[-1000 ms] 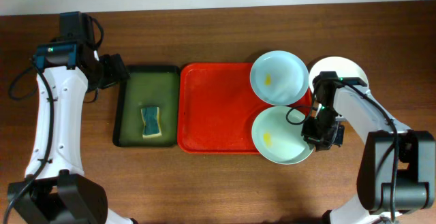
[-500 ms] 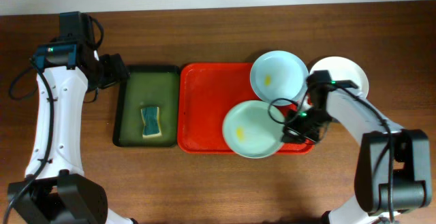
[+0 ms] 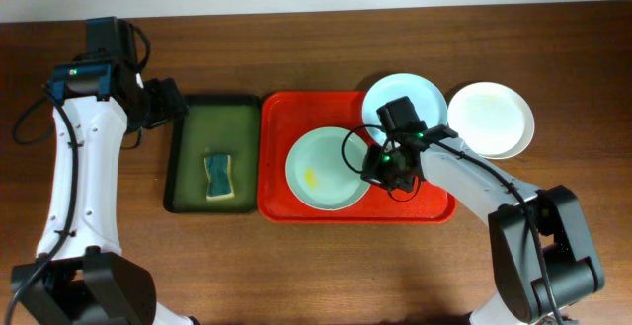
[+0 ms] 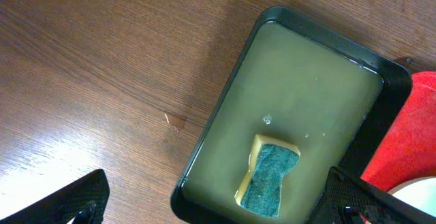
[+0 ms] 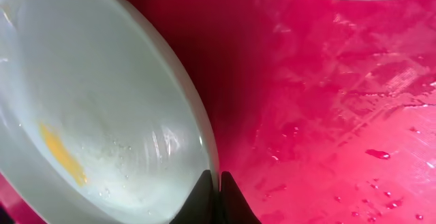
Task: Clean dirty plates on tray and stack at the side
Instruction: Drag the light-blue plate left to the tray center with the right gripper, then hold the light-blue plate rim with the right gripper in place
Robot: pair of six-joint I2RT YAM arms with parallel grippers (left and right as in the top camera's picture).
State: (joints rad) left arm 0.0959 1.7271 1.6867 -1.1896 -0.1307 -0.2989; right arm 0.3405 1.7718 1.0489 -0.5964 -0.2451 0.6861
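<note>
The red tray (image 3: 296, 204) lies with its long axis running left to right across the worktop (image 3: 326, 266), its left rim just beside the dark green tray (image 3: 188, 147), whose long axis runs the other way. The held plate (image 3: 321, 167), pale blue-green and round, so with no long axis of its own, sits face up in the middle of the red tray. A yellow smear (image 3: 312, 177) lies left of its centre, on the side away from the right tool (image 3: 380, 167). That tool is clenched on the plate's right rim; in the right wrist view the two fingertips (image 5: 204, 193) pinch the thin edge. Whether that edge is raised off the tray cannot be told.

The far plate (image 3: 420, 103), also pale blue-green, overhangs the red tray's far right corner, close to the held plate. The white plate (image 3: 494, 118) rests on the worktop just right of it; touching or not cannot be told.

Bare red floor shows in a narrow strip left of the held plate and in the near right corner. Open wood runs along the near side of both trays.

The left tool (image 4: 216, 183) hangs released, fingers wide, above the dark green tray, where a sponge (image 4: 269, 180) lies near its front end.
</note>
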